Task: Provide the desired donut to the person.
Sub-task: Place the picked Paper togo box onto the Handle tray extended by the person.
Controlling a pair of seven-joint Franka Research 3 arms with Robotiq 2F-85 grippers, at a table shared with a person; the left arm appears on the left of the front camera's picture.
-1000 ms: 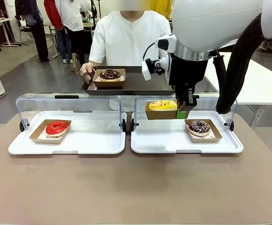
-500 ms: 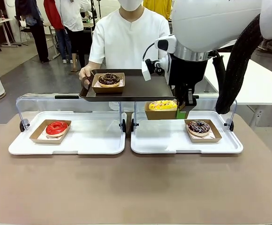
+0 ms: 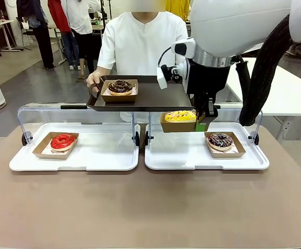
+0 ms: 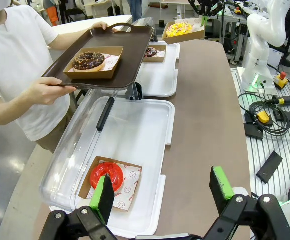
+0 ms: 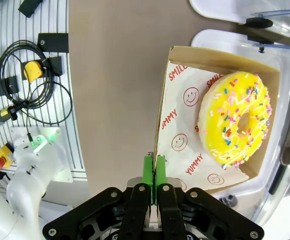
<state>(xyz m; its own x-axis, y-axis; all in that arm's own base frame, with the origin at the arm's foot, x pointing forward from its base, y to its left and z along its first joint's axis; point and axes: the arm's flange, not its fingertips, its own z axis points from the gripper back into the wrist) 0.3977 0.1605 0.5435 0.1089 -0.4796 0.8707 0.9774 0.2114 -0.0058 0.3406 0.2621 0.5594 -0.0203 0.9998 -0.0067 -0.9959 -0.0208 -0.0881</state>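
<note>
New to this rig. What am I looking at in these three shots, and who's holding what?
Two white robot arms share a table with a person. The front view looks across the table from the robot's side. The other two come from cameras on each wrist, looking along that arm's fingers.

On the table: two white trays with clear lids open. The left tray holds a red donut, the right tray a sprinkled chocolate donut.

The right gripper is shut on the edge of a box with a yellow donut, lifted above the tray. The left gripper is open, holding nothing.

The person holds a brown tray carrying a chocolate donut.
</note>
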